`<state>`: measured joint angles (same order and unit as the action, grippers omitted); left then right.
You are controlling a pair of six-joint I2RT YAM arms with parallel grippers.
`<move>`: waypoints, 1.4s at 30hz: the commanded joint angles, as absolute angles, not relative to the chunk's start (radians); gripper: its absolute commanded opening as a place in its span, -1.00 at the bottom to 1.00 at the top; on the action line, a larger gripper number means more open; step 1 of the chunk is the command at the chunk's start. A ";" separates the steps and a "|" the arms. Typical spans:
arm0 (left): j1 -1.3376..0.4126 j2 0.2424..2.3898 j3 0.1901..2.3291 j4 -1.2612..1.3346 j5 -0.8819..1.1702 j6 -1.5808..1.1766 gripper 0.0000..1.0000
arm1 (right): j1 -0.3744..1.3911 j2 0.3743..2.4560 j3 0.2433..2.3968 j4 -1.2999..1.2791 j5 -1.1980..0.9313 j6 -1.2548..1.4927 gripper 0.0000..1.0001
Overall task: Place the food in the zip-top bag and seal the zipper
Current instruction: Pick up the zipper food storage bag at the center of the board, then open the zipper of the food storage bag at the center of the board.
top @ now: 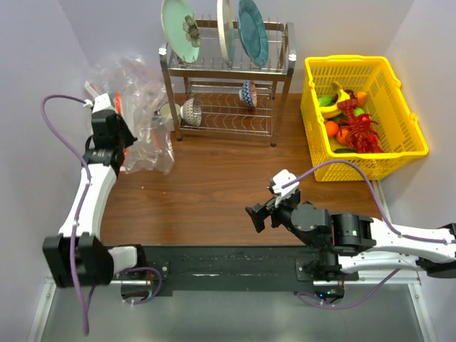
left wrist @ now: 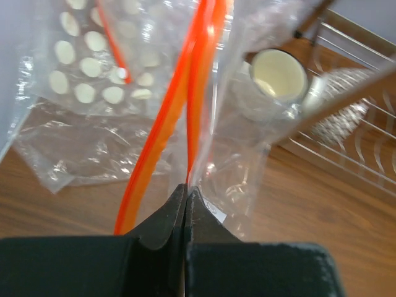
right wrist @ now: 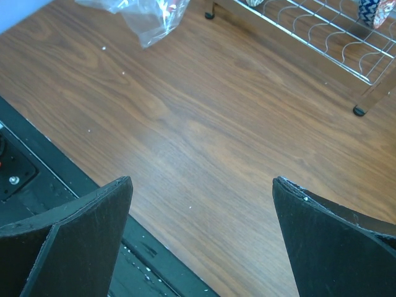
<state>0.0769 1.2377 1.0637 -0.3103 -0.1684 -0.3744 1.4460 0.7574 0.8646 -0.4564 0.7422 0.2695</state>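
Note:
My left gripper (top: 125,140) is at the far left, shut on the clear film of the zip-top bag (left wrist: 204,124), right beside its orange-red zipper strip (left wrist: 193,74); the jaws meet with no gap (left wrist: 185,189). The bag hangs against a heap of clear white-dotted bags (top: 135,100). The red lobster (top: 363,134) and the orange (top: 331,128) lie in a yellow basket (top: 406,121) at the right with other toy foods; the dark green fruit is at the basket's front edge. My right gripper (top: 259,216) is open and empty above bare wood (right wrist: 201,185).
A metal dish rack (top: 228,92) with plates and bowls stands at the back centre. A white cup (left wrist: 278,73) and the rack's wires (left wrist: 352,142) show behind the bag. A bag corner (right wrist: 151,15) and a rack foot (right wrist: 357,111) are ahead of my right gripper.

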 commanded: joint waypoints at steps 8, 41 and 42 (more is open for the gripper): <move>-0.049 0.871 0.812 -0.324 0.069 -0.514 -1.00 | 1.448 0.936 0.960 -0.290 0.666 0.327 0.92; -0.474 0.729 0.548 -0.035 -0.043 -0.612 -1.00 | 0.997 1.552 1.440 -0.176 0.094 0.732 0.17; -0.485 0.732 0.551 -0.034 -0.052 -0.609 -1.00 | 0.997 1.574 1.459 -0.201 0.081 0.730 0.18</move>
<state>-0.4561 0.7292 0.5415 -0.1074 -0.0010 -0.6132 0.9974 1.5143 1.3521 -0.1917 0.1696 0.7063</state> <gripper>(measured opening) 0.012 0.588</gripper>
